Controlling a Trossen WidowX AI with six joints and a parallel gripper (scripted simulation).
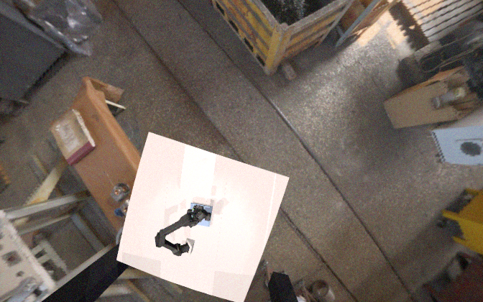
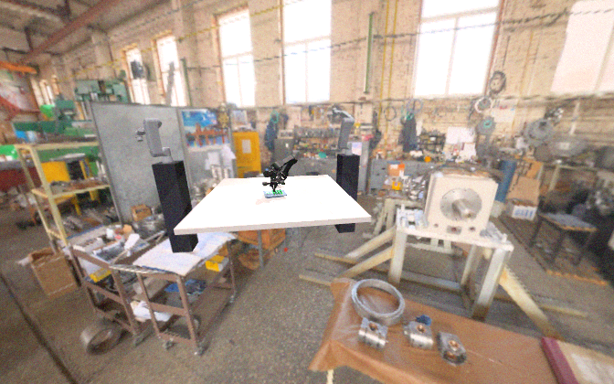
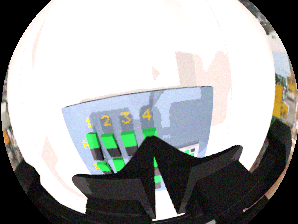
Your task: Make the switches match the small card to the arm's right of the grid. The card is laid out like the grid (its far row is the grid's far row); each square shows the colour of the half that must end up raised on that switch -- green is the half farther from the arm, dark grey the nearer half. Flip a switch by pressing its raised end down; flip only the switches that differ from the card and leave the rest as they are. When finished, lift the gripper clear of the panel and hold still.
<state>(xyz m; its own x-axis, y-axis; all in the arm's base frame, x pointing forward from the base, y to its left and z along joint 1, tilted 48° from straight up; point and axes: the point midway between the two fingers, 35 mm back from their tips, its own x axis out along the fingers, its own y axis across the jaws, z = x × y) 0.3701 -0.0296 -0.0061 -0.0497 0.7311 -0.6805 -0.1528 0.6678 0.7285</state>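
The panel point(image 1: 205, 216) lies on the table point(image 1: 233, 230), near its middle. The gripper point(image 1: 200, 213) hangs right over the panel's switches point(image 3: 107, 143).

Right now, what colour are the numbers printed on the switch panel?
Yellow numbers on the pale blue panel, clearest in the wrist view.

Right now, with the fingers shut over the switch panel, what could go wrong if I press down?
The gripper is shut with nothing in it, and its tip hides the switches beneath, so you may press the wrong one. The reference card is partly hidden too, so check it first. The green switches sit close together; a neighbour could tip.
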